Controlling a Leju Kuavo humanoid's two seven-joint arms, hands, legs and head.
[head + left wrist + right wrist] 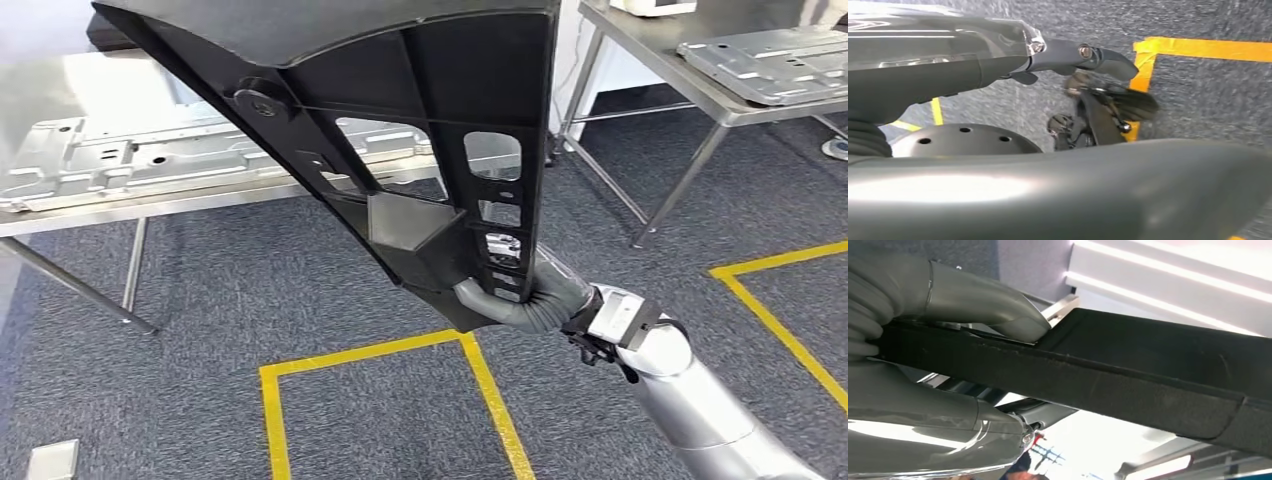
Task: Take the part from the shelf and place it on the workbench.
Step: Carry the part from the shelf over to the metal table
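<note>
Right hand [525, 300] is clamped on the narrow lower tip of the part [400, 110], held in the air; long axis runs up and left from the grip, toward the bench [60, 215] at left. Left hand [1098, 107] hangs over the floor, fingers apart, holding nothing afaict. Part's top is cut off and blocks much of the bench, so you can't judge clearance.

The part [440, 110] — a large black triangular panel with ribs and cut-out windows — hangs tilted in the air, narrow end lowest, above the carpeted floor [200, 290].
</note>
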